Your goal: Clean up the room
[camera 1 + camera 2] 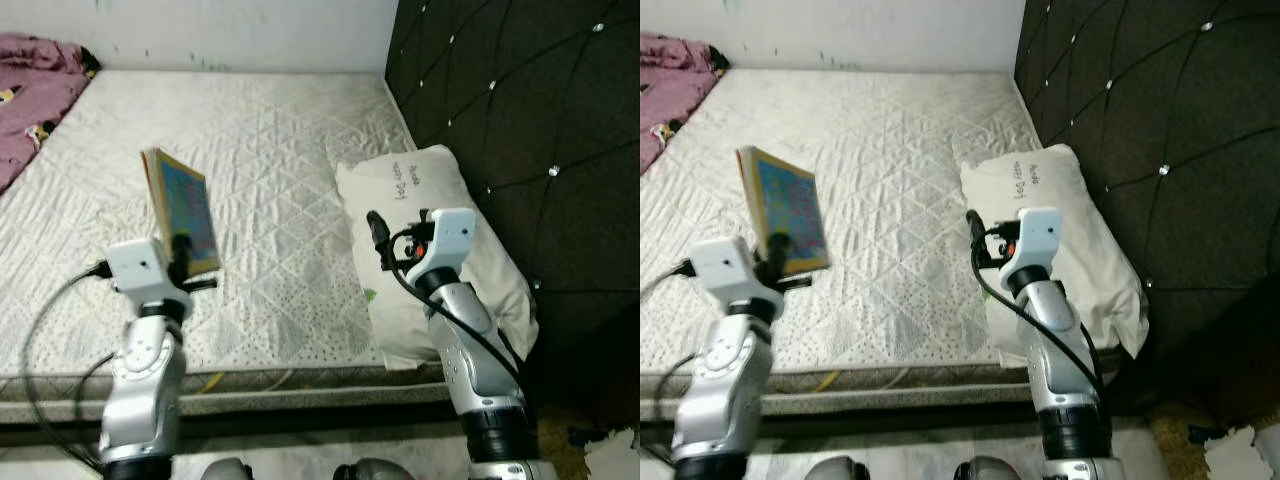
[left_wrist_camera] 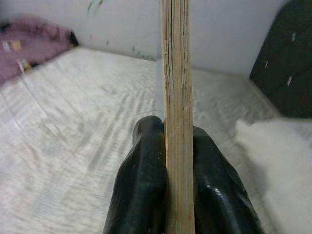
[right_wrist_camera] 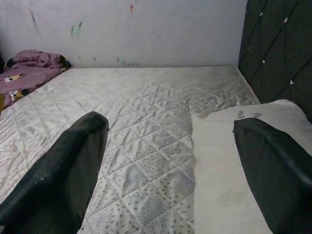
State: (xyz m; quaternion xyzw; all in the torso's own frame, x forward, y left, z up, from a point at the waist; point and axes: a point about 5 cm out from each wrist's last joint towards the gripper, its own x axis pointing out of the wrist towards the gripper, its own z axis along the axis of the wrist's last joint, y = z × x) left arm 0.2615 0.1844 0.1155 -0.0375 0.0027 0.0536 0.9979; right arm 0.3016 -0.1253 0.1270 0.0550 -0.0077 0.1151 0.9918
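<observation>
A thin book (image 1: 184, 208) with a colourful blue cover stands upright above the near part of the mattress (image 1: 250, 140). My left gripper (image 1: 181, 252) is shut on its lower edge; in the left wrist view the book's page edge (image 2: 177, 97) sits clamped between both black fingers (image 2: 146, 185). My right gripper (image 1: 378, 232) hovers open at the near left edge of a white pillow (image 1: 430, 250), and its two fingers (image 3: 73, 161) stand wide apart over the mattress and the pillow (image 3: 234, 161).
A dark tufted headboard (image 1: 520, 110) runs along the right side of the bed. A purple blanket (image 1: 35, 90) is bunched at the far left corner. A white wall (image 1: 240, 30) closes the far side. The mattress front edge (image 1: 250, 385) lies just before me.
</observation>
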